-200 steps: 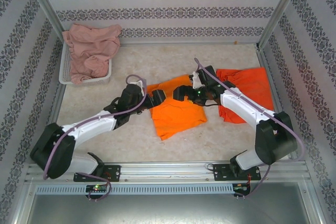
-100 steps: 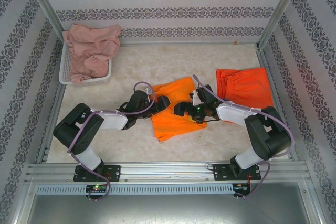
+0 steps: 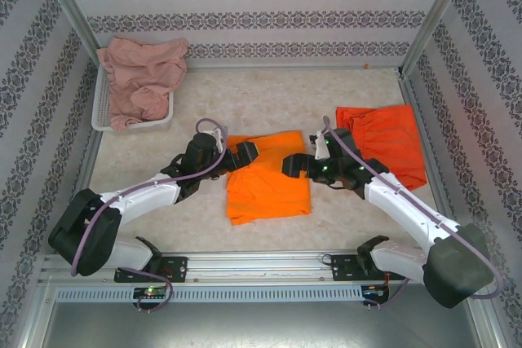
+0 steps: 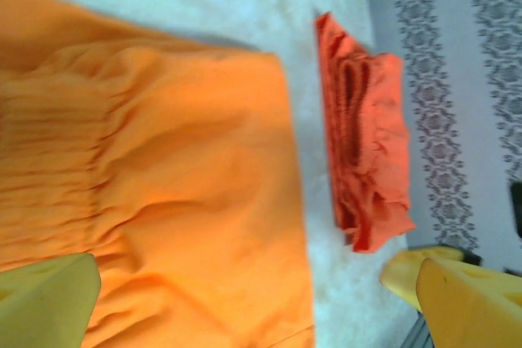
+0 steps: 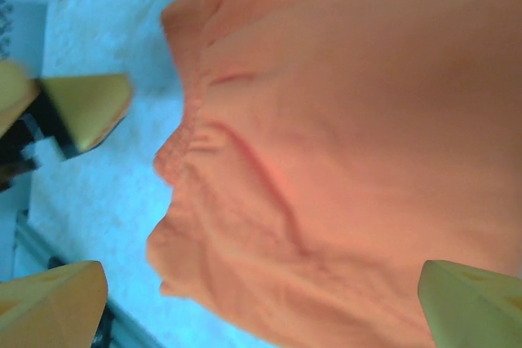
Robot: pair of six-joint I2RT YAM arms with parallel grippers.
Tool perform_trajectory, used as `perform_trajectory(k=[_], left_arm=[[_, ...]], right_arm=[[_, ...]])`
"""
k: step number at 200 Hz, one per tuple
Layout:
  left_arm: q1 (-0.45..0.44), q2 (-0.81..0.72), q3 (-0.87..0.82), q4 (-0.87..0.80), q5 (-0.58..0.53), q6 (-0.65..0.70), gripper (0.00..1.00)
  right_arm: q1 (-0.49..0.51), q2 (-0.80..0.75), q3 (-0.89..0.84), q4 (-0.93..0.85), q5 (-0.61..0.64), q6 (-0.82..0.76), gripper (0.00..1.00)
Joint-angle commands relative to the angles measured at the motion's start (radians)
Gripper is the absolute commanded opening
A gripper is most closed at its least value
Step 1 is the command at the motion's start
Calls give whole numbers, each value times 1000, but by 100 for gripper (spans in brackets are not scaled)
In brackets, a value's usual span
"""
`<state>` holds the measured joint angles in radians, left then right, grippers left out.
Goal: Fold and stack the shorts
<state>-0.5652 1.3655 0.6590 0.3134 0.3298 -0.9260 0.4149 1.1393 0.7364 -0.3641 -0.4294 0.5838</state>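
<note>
tabletop: pale, speckled (image 3: 269, 103) | basket: white plastic mesh (image 3: 102, 116), far-left corner, crumpled dusty pink shorts (image 3: 139, 79) heaped inside, not yet folded | bright orange fabric shorts (image 3: 269, 178): flat at centre, seemingly smoothed for folding | folded red-orange shorts (image 3: 382, 140): right side, likely stack base | left claw (image 3: 247, 152), right claw (image 3: 292, 166): both spread wide, empty, flanking the bright orange shorts' far edge

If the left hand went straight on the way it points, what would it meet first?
Likely the bright orange shorts, lying just ahead of the left hand; the red-orange shorts lie beyond. Height above the cloth is unclear.
</note>
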Motion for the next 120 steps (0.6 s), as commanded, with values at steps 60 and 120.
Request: perform_trajectory(k=[60,120], left_arm=[[-62,228,-78,113,-1,-39,100],[-62,244,-163,192,-14,-66,100]], right_arm=[[-128,310,71,-80,-18,-177,89],[-127,424,140,-42,-42,-173,75]])
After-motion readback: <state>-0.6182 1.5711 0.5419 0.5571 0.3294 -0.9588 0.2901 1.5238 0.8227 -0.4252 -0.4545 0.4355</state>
